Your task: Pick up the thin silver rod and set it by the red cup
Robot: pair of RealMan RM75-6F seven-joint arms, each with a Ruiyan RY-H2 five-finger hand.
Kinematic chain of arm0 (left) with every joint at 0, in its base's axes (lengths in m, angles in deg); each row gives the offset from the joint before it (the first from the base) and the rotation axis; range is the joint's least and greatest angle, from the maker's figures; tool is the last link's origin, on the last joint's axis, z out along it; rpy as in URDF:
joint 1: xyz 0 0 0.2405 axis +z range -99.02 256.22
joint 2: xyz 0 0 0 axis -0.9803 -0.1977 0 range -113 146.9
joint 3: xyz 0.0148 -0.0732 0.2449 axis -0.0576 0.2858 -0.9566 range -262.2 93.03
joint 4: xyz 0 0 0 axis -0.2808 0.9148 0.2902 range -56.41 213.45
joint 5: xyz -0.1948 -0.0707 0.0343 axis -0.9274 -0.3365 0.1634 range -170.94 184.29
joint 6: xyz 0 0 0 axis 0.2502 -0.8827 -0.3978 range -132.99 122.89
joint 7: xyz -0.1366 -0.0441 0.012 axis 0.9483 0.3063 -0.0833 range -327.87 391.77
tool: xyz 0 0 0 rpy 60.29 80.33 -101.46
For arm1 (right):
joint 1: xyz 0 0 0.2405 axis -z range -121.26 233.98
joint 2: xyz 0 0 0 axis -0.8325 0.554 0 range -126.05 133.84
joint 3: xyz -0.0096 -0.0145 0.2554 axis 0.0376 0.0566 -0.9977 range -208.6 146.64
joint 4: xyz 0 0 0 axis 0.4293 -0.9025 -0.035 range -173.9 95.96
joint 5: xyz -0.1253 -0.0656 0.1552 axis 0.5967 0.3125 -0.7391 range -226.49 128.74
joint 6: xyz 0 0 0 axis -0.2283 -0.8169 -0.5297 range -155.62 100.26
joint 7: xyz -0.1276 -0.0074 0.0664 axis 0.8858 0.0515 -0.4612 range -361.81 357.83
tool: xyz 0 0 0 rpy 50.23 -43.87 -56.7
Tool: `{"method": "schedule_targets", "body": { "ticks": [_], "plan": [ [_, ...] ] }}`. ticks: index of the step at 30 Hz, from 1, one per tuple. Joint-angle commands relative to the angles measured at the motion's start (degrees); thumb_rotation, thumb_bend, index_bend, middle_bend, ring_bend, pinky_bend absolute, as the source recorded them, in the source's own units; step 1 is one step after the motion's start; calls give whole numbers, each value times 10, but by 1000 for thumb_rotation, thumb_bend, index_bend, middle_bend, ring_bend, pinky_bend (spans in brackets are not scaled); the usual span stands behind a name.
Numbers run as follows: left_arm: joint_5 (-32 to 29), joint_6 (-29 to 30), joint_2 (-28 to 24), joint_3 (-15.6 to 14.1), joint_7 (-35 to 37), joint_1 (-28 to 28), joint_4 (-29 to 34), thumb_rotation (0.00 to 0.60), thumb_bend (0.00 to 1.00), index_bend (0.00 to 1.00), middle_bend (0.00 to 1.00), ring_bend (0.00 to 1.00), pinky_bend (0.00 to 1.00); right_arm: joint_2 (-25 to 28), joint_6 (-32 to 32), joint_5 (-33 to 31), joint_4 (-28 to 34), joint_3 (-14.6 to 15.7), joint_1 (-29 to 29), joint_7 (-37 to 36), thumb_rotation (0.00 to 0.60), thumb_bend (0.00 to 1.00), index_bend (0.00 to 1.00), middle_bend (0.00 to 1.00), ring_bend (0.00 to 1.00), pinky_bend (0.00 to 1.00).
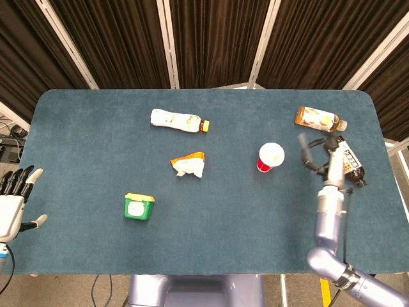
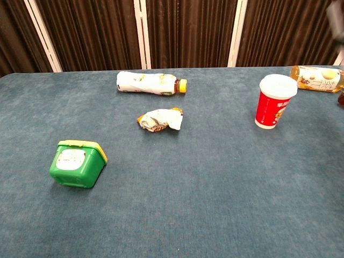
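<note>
The red cup (image 1: 271, 157) (image 2: 275, 102) with a white lid stands upright at the right middle of the table. My right hand (image 1: 324, 155) hangs raised just to the cup's right, fingers curled around the thin silver rod (image 1: 301, 142). The rod pokes out of the hand toward the back, and its image is blurred. In the chest view only a grey blur at the top right corner shows; I cannot tell whether it is the hand. My left hand (image 1: 14, 198) is off the table's left edge, fingers spread and holding nothing.
A white bottle with an orange cap (image 1: 179, 119) (image 2: 150, 83) lies at the back. A crumpled wrapper (image 1: 188, 165) (image 2: 159, 119) lies mid-table and a green box (image 1: 139, 206) (image 2: 77, 163) front left. An amber bottle (image 1: 319, 119) (image 2: 317, 78) and a dark bottle (image 1: 348, 160) lie behind my right hand.
</note>
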State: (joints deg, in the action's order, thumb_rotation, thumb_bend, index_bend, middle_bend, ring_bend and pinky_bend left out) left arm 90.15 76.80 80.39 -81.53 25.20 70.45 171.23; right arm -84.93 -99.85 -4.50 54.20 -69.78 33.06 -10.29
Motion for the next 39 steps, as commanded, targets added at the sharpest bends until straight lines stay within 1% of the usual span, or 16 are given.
{"method": "schedule_targets", "body": {
  "ticks": [1,3,5,8,11,14,19,27,33,39],
  "plan": [
    [0,-1,0,0,0,-1,0,600,50,0,0,0,0,1,-29,-4,31,-43,15,-71,600,355,573,162,0,0],
    [0,-2,0,1,0,-2,0,600,50,0,0,0,0,3,-20,-6,44,-56,21,-109,600,352,575,164,0,0],
    [0,-3,-1,1,-1,-3,0,600,47,0,0,0,0,4,-8,2,51,-59,25,-143,600,349,577,165,0,0],
    [1,-4,-1,1,0,-4,0,600,47,0,0,0,0,-2,0,14,49,-60,26,-177,600,345,587,171,0,0],
    [1,-6,-1,1,1,-5,0,600,47,0,0,0,0,-17,9,16,47,-70,26,-236,600,343,596,173,0,0],
    [1,-7,-2,1,2,-6,-1,600,48,0,0,0,0,-28,24,9,39,-79,24,-277,600,340,604,175,0,0],
    [2,-9,-2,1,4,-7,-2,600,47,0,0,0,0,-52,31,29,13,-74,14,-324,600,336,613,183,0,0],
    [2,-9,-3,1,5,-8,-3,600,47,0,0,0,0,-75,19,48,-9,-60,-1,-338,600,335,622,188,0,0],
    [2,-9,-3,0,5,-8,-3,600,47,0,0,0,0,-85,17,48,-18,-51,-7,-337,600,335,628,190,0,0],
    [2,-8,-3,0,3,-8,-2,600,48,0,0,0,0,-92,24,43,-31,-48,-14,-339,600,335,631,190,0,0]
  ]
}}
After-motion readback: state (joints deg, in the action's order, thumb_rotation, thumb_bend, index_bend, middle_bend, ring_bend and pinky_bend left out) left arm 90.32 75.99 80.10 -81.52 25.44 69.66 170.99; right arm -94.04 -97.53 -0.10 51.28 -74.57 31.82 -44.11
